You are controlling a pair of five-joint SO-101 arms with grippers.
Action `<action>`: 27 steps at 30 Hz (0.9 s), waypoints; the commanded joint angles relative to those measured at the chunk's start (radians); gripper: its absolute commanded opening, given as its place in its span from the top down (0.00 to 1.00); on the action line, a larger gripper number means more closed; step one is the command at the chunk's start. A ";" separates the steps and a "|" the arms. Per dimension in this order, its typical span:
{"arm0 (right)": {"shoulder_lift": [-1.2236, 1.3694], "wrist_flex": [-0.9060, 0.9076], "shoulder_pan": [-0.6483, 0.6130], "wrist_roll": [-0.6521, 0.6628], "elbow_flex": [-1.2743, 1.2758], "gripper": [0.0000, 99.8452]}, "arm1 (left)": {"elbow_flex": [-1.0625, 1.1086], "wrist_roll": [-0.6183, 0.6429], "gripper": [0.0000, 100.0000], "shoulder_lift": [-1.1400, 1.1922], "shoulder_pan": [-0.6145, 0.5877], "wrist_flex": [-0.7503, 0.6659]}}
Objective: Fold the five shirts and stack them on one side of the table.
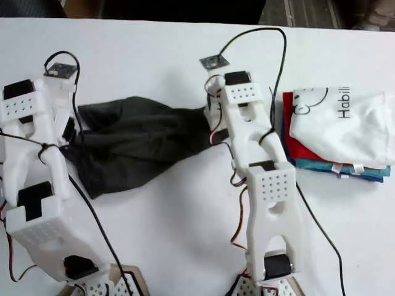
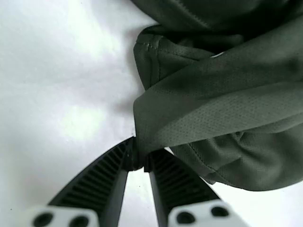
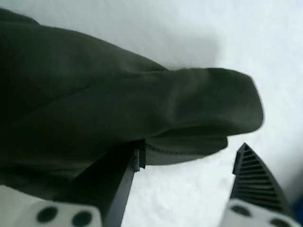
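A dark green shirt [image 1: 139, 145] lies crumpled on the white table [image 1: 185, 234], stretched between my two arms. My left gripper [image 2: 138, 160] is shut on a hem fold of the shirt [image 2: 213, 109]; from above it sits at the cloth's left end [image 1: 73, 135]. My right gripper [image 3: 189, 161] is open at the shirt's right end [image 1: 213, 120]. One finger [image 3: 128, 175] touches the underside of a rolled edge of the shirt [image 3: 142, 109], and the other finger [image 3: 251, 175] stands apart over bare table.
A stack of folded shirts [image 1: 336, 132] sits at the table's right side, a white one on top of red and blue ones. Cables [image 1: 281, 61] trail from both arms. Bare table lies in front and behind the dark shirt.
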 commanded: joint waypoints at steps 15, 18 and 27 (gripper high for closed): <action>0.056 0.048 0.019 -0.012 -0.184 0.94 | -0.005 0.005 0.98 -0.006 0.003 -0.009; 0.056 0.074 0.044 -0.012 -0.230 0.94 | -0.005 0.005 0.98 -0.005 0.003 -0.009; 0.024 0.232 0.196 -0.011 -0.520 0.95 | -0.015 0.005 0.98 -0.011 0.038 -0.003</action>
